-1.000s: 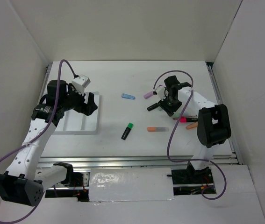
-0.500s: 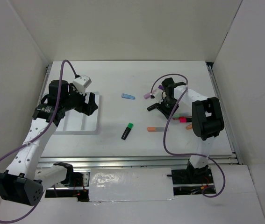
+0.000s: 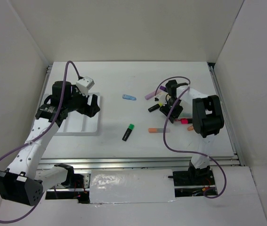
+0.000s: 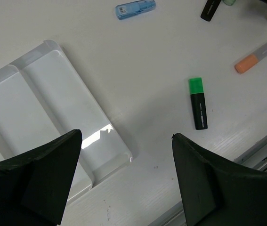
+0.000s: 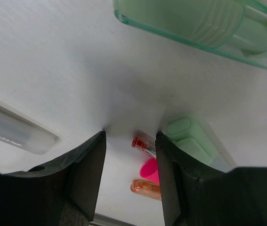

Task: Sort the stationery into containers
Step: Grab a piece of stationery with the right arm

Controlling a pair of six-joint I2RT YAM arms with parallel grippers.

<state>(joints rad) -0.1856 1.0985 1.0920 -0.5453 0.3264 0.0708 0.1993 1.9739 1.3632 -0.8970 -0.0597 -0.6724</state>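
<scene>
**White desk, pens strewn, tray at the left**

A white desk (image 3: 109, 80) between white walls carried the scattered stationery. The shallow white divided plastic tray (image 4: 53, 89) lay at the left. The left pincer (image 4: 126, 140) hung over its edge, spread wide and holding nothing. A green-capped black highlighter (image 4: 198, 106), a blue highlighter (image 4: 135, 7) and an orange highlighter (image 4: 253, 57) lay mid-desk, well apart. The right pincer (image 5: 131, 134), partly open and empty, sat low among crowded pens, with a translucent mint highlighter (image 5: 194, 21) just ahead.

White worktop (image 3: 124, 77), plain white walls (image 3: 133, 28) closing it in at back and both sides, ribbed metal rail (image 3: 124, 162) along its near edge, glossy white panel (image 3: 133, 186) below the rail.
</scene>
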